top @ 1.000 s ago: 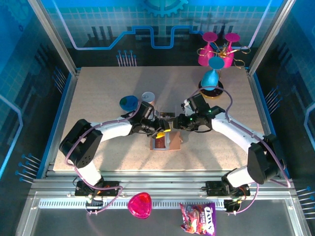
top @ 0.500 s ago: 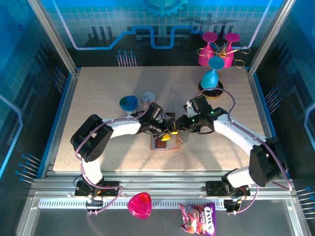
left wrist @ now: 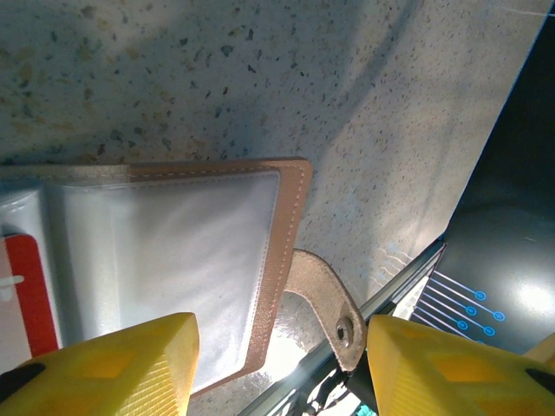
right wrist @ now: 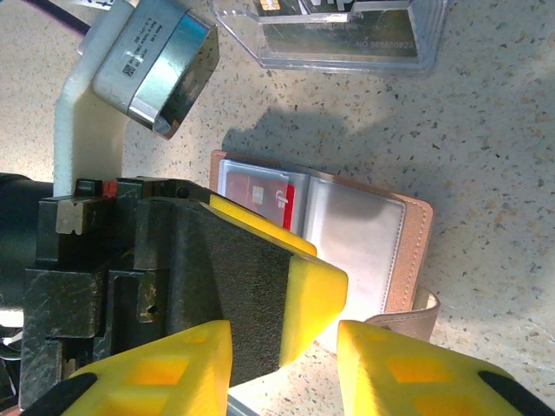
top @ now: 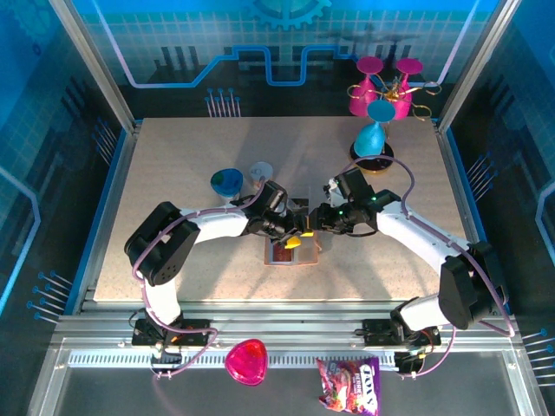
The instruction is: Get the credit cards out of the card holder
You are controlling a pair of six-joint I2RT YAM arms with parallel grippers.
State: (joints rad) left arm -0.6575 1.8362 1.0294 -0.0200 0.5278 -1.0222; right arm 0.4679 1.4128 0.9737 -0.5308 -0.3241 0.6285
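The card holder (top: 305,253) lies open on the table, tan-pink leather with clear inner sleeves (left wrist: 173,234). Its snap strap (left wrist: 334,308) sticks out at one side. A dark card with red bands (right wrist: 256,195) sits in a sleeve in the holder's left half (left wrist: 22,290). The yellow-orange card is hidden. My left gripper (left wrist: 282,368) hovers open over the holder's strap edge, and one yellow finger (right wrist: 295,277) reaches over the sleeves. My right gripper (right wrist: 284,377) is open just beside it, with that left finger between its fingertips (right wrist: 147,373). Both meet over the holder (top: 303,234).
A clear plastic container (right wrist: 347,35) lies just behind the holder (top: 295,206). A blue cup (top: 227,181) and a grey cylinder (top: 260,171) stand at the back left. Pink and blue goblets (top: 381,104) stand at the back right. The table's near edge rail (left wrist: 416,277) is close.
The left arm swung right and edged its gripper further over the holder; the right gripper barely moved. In the last half second nothing visibly moved.
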